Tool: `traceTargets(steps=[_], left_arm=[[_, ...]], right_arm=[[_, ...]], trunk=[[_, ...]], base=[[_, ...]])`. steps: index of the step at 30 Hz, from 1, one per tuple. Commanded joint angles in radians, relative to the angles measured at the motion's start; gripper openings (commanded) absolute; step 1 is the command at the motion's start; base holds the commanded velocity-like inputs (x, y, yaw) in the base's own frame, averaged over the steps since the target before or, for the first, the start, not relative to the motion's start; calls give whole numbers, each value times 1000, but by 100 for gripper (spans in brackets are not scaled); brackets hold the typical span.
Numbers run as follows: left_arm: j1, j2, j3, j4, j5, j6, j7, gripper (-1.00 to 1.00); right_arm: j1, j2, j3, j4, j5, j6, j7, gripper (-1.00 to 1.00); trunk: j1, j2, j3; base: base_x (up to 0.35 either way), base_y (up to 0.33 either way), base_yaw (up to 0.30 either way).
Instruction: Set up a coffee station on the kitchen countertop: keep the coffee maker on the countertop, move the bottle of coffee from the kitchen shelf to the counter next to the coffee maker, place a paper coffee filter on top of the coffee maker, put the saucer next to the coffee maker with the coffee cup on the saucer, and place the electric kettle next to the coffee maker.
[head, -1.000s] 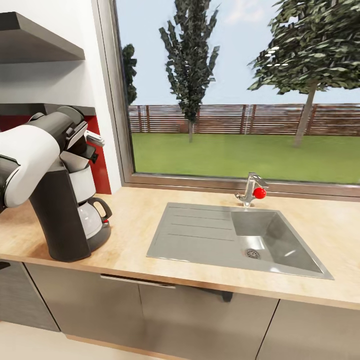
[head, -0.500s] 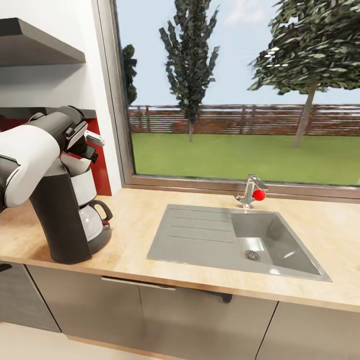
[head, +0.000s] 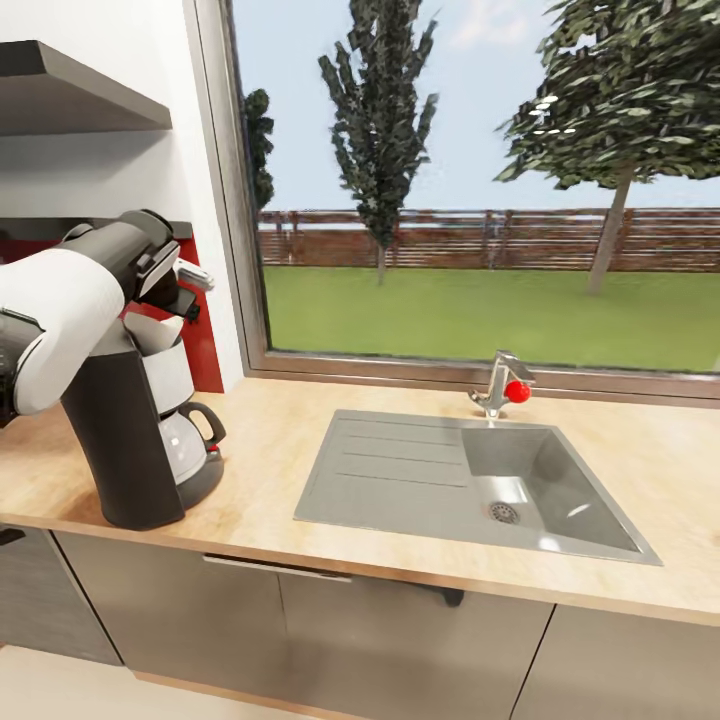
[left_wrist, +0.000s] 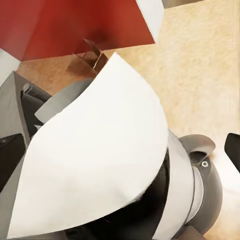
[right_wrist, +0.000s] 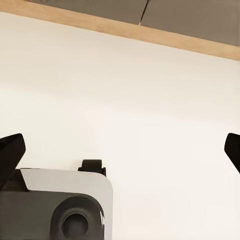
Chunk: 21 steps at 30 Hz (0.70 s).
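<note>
The coffee maker (head: 140, 430) stands near the worktop's (head: 270, 470) front edge, at its left end; the left gripper (head: 185, 290) hovers over its top, fingers spread, a white paper filter (left_wrist: 100, 160) lying on the machine; the right gripper's (right_wrist: 120, 150) fingers are wide apart, empty; the sink (head: 400, 470) sits mid-worktop.

The coffee maker (head: 140, 430) stands at the left end of the desk (head: 270, 450), before the wall. The sink (head: 470, 480) is set into the desk to its right, the tap (head: 500, 385) behind it. The left tool (head: 185, 290) is above the coffee maker, a paper filter (left_wrist: 100, 155) over the machine's top.
</note>
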Motion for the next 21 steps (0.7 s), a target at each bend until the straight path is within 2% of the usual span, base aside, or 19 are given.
traceTargets(steps=[1,4,7,8,9,10,11,12,14,16,18,19,21], left_arm=[[0,-11,-2,-3,-9,3,-11,100],[0,-44,2,-16,6,5,-14,100],[0,-61,9,-35,67,5,-16,100],[0,-67,12,-56,115,4,-16,100],[0,-69,14,-71,141,4,-16,100],[0,-73,18,-103,189,4,-17,100],[0,-74,20,-121,210,4,-17,100],[0,-76,23,-181,260,4,-17,100],[0,-76,24,-220,283,4,-18,100],[0,-74,27,-266,321,4,-25,100],[0,-71,27,-295,388,4,-87,100],[6,-69,26,-306,420,-9,-188,100],[20,-70,25,-313,432,-31,-259,100]], right_arm=[[-1,0,2,1,1,-3,0,100],[-1,0,2,1,1,-3,0,100],[-1,0,2,1,1,-3,0,100],[-1,0,2,1,1,-3,0,100],[-1,0,2,1,1,-3,0,100],[-1,0,2,1,1,-3,0,100],[-1,0,2,1,1,-3,0,100],[-1,0,2,1,1,-3,0,100],[-1,0,2,1,1,-3,0,100],[-1,0,2,1,1,-3,0,100],[-1,0,2,1,1,-3,0,100],[-1,0,2,1,1,-3,0,100],[-1,0,2,1,1,-3,0,100]], trunk=[[0,-1,-1],[0,-1,-1],[0,-1,-1],[0,-1,-1],[0,-1,-1],[0,-1,-1],[0,-1,-1],[0,-1,-1],[0,-1,-1],[0,-1,-1],[0,-1,-1],[0,-1,-1],[0,-1,-1]], base=[[0,0,0],[0,0,0],[0,0,0],[0,0,0],[0,0,0],[0,0,0],[0,0,0],[0,0,0],[0,0,0],[0,0,0],[0,0,0],[0,0,0],[0,0,0]])
